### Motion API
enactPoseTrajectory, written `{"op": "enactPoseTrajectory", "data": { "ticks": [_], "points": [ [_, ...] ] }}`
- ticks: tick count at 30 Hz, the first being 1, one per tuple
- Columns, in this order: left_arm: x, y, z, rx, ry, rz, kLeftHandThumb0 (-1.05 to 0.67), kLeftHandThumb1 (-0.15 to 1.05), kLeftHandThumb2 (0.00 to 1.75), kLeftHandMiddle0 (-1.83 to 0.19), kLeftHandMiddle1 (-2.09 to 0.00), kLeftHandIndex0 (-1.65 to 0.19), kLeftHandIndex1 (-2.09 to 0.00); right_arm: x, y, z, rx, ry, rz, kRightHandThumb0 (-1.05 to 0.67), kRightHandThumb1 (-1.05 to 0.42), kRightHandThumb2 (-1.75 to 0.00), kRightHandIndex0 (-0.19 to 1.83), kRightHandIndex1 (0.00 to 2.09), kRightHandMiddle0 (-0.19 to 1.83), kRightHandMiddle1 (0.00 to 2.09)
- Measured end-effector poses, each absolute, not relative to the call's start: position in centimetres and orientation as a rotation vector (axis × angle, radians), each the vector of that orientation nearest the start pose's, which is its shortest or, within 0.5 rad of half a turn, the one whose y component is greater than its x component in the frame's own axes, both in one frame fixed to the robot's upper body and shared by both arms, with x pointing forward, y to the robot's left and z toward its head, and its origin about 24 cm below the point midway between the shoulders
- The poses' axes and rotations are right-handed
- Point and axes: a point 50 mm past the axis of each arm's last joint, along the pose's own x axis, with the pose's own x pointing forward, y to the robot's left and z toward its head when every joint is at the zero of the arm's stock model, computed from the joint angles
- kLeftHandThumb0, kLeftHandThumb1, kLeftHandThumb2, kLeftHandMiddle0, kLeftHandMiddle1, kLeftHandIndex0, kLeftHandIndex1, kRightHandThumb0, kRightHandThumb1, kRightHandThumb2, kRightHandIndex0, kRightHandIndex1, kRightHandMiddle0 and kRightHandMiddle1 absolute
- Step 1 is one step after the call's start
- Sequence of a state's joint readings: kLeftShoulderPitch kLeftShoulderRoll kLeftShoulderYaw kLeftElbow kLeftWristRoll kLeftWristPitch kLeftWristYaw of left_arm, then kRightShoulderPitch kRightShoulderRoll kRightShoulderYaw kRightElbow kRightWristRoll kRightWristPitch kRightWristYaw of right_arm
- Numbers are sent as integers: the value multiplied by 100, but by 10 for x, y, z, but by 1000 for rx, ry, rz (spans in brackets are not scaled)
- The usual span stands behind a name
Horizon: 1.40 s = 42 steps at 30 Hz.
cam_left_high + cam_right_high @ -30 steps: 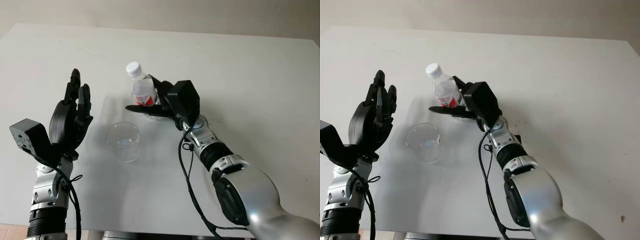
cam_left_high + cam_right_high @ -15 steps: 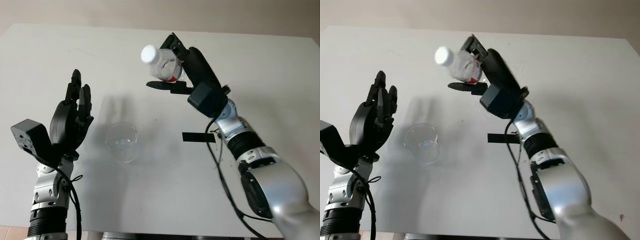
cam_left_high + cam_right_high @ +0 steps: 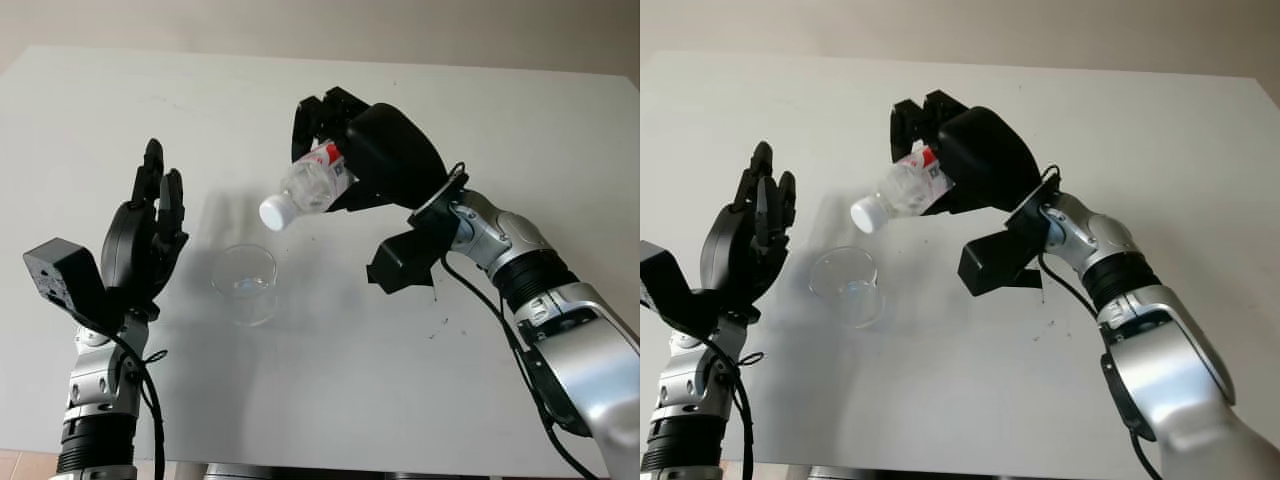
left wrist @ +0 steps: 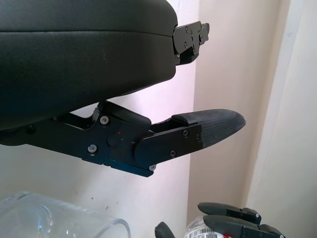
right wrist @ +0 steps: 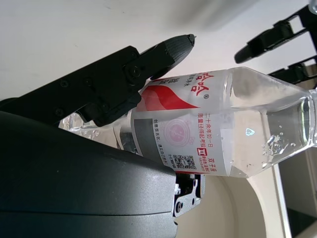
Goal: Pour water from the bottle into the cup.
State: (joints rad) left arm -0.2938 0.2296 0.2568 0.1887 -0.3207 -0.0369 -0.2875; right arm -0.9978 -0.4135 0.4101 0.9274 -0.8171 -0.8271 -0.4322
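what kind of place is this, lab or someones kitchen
Probably a lab or test bench, not a kitchen: a bare white table against a plain wall, holding only a clear cup, while the right hand tilts a water bottle.

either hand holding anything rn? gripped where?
Right hand holds the bottle around its labelled body, white cap tipped down above the cup. Left hand, beside the cup, is open.

R hand raised, gripping; L hand open.
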Motion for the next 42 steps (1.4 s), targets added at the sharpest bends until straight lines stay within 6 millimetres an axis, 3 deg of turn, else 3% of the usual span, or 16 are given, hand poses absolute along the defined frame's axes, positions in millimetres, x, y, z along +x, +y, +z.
{"op": "enactPoseTrajectory", "data": {
  "ticks": [15, 24, 30, 42],
  "points": [
    [303, 222, 100, -121, -216, -76, -74, 105, 66, 19, 0, 19, 0, 366, -100, 182, -1179, -1127, 314, -13, -105, -11, 115, 209, 91, 209],
    [303, 220, 100, -124, -217, -72, -74, 105, 65, 19, 0, 19, 0, 362, -93, 196, -1352, -1407, 253, -24, -105, -22, 114, 209, 87, 209],
    [303, 219, 99, -120, -215, -69, -75, 105, 66, 19, 0, 19, 0, 359, -88, 193, -1343, -1461, 274, -24, -105, -24, 106, 209, 88, 209],
    [303, 217, 99, -121, -227, -62, -76, 105, 66, 19, 0, 19, 0, 359, -83, 199, -1341, -1498, 260, -21, -103, -22, 110, 209, 86, 209]
  ]
}}
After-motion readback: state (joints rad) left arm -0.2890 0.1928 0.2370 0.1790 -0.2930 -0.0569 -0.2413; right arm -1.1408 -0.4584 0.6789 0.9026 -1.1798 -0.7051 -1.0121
